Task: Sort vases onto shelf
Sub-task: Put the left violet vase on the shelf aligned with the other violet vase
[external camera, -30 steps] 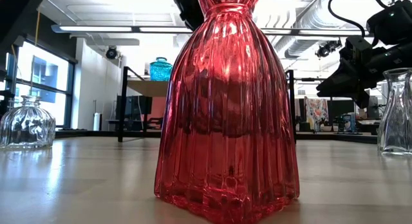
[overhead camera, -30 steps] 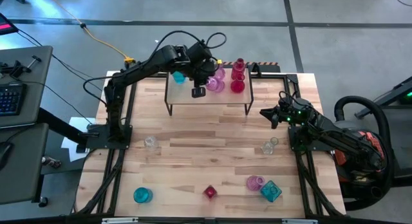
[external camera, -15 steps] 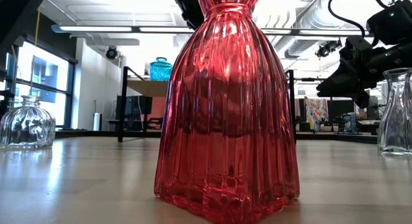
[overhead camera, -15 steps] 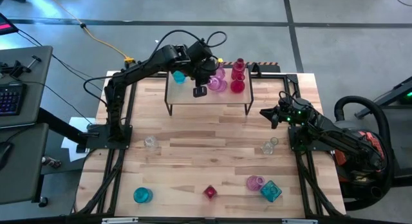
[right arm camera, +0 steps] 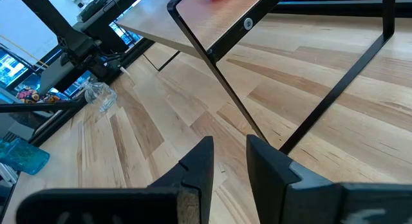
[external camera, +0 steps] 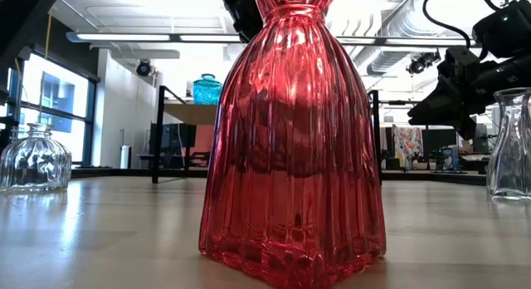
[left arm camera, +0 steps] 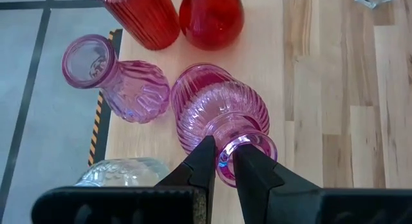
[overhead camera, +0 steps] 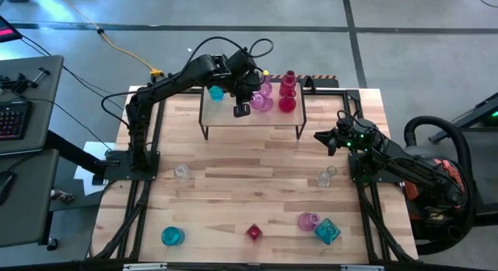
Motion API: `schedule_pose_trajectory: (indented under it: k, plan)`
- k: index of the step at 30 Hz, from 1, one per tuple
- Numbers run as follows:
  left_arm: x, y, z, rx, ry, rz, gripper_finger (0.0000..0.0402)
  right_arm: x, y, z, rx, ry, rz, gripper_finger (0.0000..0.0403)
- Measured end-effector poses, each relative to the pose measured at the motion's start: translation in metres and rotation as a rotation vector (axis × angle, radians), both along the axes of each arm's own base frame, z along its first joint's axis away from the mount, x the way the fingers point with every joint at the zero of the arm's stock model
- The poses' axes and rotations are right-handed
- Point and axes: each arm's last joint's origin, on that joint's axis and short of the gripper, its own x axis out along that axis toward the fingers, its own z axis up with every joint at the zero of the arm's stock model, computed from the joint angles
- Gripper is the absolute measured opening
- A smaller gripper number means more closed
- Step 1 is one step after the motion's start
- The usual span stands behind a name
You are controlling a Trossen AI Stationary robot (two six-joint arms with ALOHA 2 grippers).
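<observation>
Working at the left: pinching the lip of a ribbed pink vase [left arm camera: 215, 111] with the left gripper [left arm camera: 224, 150], jaws nearly shut on the glass, over the shelf [overhead camera: 272, 119] at the far side of the table. Not showing whether the base is resting on the wood. Risking a slip, gripping only thin, smooth rim. Risking a knock too, crowding the other pink vase [left arm camera: 122, 82] just beside and the red vases [left arm camera: 209, 15] near. Looking translucent, bulbous, finely ribbed, narrowing to a flared neck. Waiting at the right: hovering the right gripper [overhead camera: 320, 137] near the shelf's end, jaws apart, holding nothing.
</observation>
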Motion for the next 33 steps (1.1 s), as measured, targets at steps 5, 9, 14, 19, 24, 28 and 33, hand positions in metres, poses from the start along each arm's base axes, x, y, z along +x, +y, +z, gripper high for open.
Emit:
schedule_pose_trajectory:
  k: [5, 9, 14, 19, 24, 28, 33]
  plan:
    - [0.0003, 0.0001, 0.0, -0.003, -0.004, 0.004, 0.0035, 0.0, 0.0, 0.0, 0.0, 0.0, 0.0, 0.0073]
    - [0.0022, 0.0004, 0.0011, -0.002, -0.029, -0.001, 0.0042, 0.0, 0.0, 0.0, 0.0, 0.0, 0.0, 0.0073]
    - [0.002, 0.0017, 0.0013, -0.002, -0.033, 0.004, 0.0057, 0.0, 0.0, 0.0, 0.0, 0.0, 0.0, 0.0073]
    - [0.0019, 0.0018, 0.0015, -0.005, -0.035, 0.009, 0.0064, 0.0, 0.0, 0.0, 0.0, 0.0, 0.0, 0.0073]
    - [0.0038, 0.0037, 0.0034, 0.01, -0.064, 0.012, 0.0065, 0.0, 0.0, 0.0, 0.0, 0.0, 0.0, 0.0073]
    - [0.0048, 0.0043, 0.0044, 0.021, -0.077, 0.016, 0.0065, 0.0, 0.0, 0.0, 0.0, 0.0, 0.0, 0.0073]
    - [0.0052, 0.0063, 0.0053, 0.027, -0.09, 0.021, 0.0065, 0.0, 0.0, 0.0, 0.0, 0.0, 0.0, 0.0073]
